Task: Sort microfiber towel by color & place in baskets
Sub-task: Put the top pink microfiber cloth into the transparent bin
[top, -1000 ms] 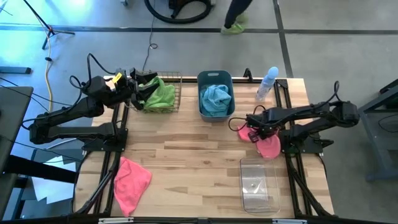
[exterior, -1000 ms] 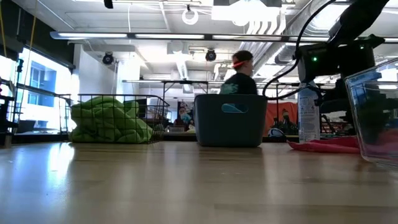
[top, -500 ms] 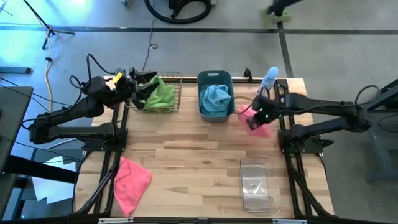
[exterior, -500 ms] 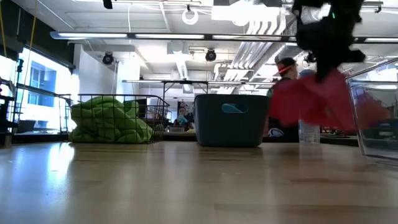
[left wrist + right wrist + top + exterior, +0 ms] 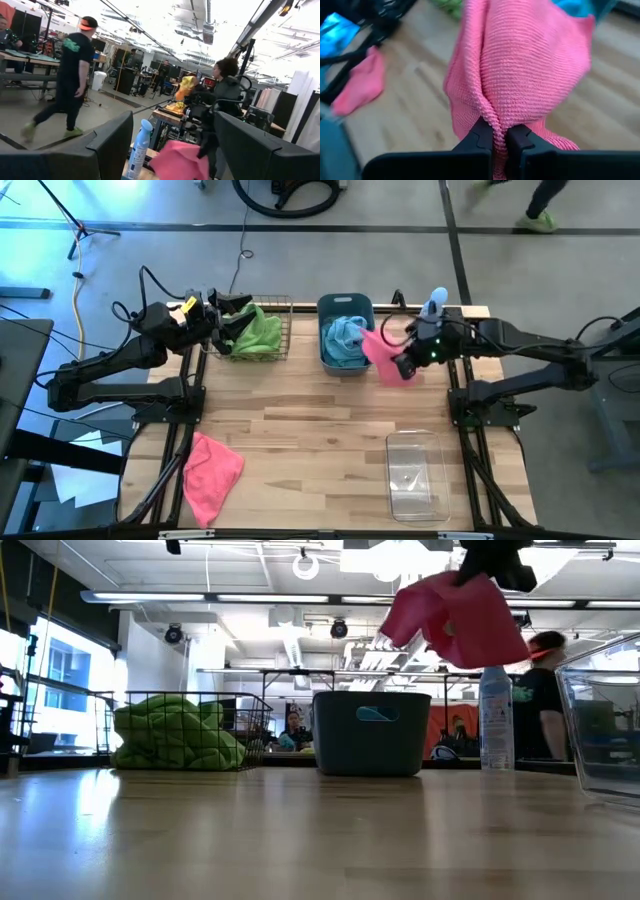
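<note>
While the right tool [image 5: 403,367] grips a pink towel [image 5: 380,352] high above the bench [image 5: 310,430], the clear bin [image 5: 416,476] lies nearer the robot, below; left tool's state unclear.

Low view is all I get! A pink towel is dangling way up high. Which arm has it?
Observer: The right arm. Its end effector is pinching the pink towel beside the slate-blue tub.
Operator: What's in that tub? I only see its side.
Observer: A light blue towel.
Operator: Any more pink ones?
Observer: Yes, another pink towel lies flat near the table's front left corner.
Operator: Where's the other arm?
Observer: The left end effector is held high above the table.
</note>
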You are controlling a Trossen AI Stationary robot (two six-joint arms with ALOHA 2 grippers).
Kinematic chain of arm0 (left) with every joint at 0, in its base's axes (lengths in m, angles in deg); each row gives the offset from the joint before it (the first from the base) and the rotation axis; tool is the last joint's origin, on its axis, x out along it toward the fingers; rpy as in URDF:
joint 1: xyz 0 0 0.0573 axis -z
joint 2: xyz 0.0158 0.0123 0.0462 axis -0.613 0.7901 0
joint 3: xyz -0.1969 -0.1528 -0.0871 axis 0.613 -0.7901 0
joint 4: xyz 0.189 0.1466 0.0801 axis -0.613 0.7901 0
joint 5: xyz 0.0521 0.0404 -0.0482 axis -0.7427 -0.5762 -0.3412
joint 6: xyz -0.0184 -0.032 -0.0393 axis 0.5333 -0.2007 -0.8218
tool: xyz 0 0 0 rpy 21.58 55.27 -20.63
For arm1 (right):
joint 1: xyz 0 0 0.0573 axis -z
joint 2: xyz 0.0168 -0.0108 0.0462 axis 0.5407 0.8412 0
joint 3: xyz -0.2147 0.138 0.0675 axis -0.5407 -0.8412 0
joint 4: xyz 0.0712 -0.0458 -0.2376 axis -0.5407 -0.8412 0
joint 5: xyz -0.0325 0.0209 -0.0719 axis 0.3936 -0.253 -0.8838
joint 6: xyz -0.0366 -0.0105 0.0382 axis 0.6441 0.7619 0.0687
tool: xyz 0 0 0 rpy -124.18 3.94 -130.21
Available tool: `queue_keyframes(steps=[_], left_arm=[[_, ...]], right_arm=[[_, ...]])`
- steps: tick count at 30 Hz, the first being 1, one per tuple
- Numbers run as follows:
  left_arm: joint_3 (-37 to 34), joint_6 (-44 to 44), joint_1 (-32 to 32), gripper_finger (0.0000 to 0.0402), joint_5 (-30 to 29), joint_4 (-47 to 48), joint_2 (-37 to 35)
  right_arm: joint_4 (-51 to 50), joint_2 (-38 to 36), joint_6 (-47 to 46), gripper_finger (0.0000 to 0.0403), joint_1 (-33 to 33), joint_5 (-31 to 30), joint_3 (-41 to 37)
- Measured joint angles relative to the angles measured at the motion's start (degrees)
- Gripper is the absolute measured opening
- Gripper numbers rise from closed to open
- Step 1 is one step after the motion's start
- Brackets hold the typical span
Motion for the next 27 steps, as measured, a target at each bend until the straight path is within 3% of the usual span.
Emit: queue_keyframes(steps=[5, 11, 21, 27], left_arm=[[0.00, 0.01, -0.01, 0.0266, 0.00, 0.00, 0.00], [0.00, 0.00, 0.00, 0.0266, 0.00, 0.00, 0.00], [0.02, 0.00, -0.02, 0.0266, -0.83, -0.02, 0.00], [0.02, 0.00, -0.02, 0.0266, -0.83, -0.12, 0.00]], right_arm=[[1.74, -0.23, -2.77, 0.0000, -8.03, 5.66, -0.08], [7.42, -0.70, -11.68, 0.0000, -23.22, 8.86, -0.08], [1.65, -0.48, -41.60, 0.0000, -49.27, -1.70, -0.10], [-1.77, 1.53, -60.05, 0.0000, -58.06, -6.28, -0.15]])
